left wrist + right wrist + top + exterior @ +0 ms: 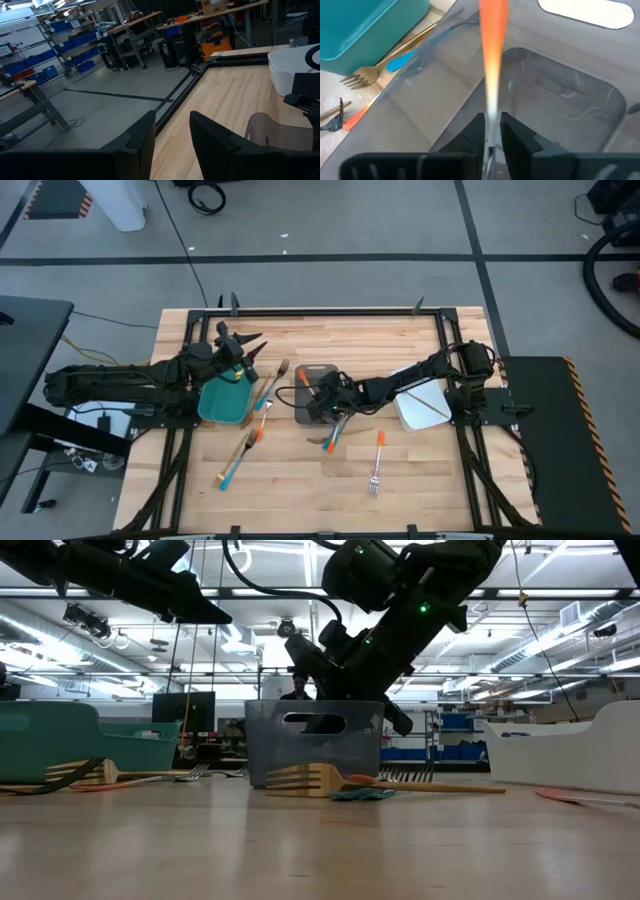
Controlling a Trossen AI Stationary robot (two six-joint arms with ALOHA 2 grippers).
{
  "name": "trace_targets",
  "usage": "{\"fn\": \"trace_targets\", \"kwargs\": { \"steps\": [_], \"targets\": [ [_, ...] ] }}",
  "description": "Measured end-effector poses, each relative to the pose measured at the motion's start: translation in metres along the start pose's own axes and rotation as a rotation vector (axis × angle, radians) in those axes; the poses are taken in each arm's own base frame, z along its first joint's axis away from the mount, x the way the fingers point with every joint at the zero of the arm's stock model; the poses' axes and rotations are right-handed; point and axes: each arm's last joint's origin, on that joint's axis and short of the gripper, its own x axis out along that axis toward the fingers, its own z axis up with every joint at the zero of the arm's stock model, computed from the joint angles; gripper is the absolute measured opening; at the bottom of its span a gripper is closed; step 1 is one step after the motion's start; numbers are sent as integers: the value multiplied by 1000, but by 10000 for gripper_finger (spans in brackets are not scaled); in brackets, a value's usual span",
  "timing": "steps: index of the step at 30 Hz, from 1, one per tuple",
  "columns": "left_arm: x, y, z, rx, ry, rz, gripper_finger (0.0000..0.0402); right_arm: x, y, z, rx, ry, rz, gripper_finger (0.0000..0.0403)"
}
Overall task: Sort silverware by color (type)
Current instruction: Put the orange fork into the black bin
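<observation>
My right gripper (320, 392) (492, 122) reaches from the table's right over the grey tray (303, 416) (560, 95), shut on an orange-handled utensil (493, 35). My left gripper (248, 346) (170, 127) hovers open and empty above the teal tray's (224, 402) far end. Loose silverware lies flat on the wood: a dark fork with a blue handle (270, 385) (357, 77) between the teal and grey trays, a blue-and-orange piece (238, 457), blue and gold pieces (334, 432) near the grey tray, and an orange-handled fork (378, 462). My right gripper pinches the orange-handled utensil between its two fingers at the silver neck (492, 112), just below the orange handle. The utensil runs along the fingers, its handle sticking out past the fingertips. It is lifted clear, over the grey tray's inside.
The white tray (420, 406) (590, 750) sits by the right arm's base. In the low view the grey tray (315, 745) stands mid-table with a gold fork (305, 778) in front of it, and the teal tray (60, 740) at the picture's left. Bare wood lies along the near edge.
</observation>
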Motion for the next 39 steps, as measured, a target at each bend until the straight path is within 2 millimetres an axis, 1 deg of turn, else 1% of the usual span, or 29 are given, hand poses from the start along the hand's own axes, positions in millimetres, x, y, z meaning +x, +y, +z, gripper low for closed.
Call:
{"fn": "trace_targets", "kwargs": {
  "steps": [5,8,17,24,28,32,39],
  "targets": [
    [0,0,0,1,3,-1,130,1,-1,1,-2,10,6,111],
    [0,0,0,0,3,-1,130,0,0,1,-10,10,10,123],
    [0,0,0,0,3,-1,130,-15,4,14,-35,-48,23,126],
    [0,0,-1,-1,11,-3,130,-24,5,20,-72,-56,27,126],
    [0,-1,-3,-21,26,-17,130,-35,4,24,-122,-44,14,126],
    [0,-4,-5,-64,37,-89,130,-54,8,28,-198,-33,38,126],
    [8,-10,-7,-108,173,-170,130,-83,10,23,-365,23,43,126]
  ]
}}
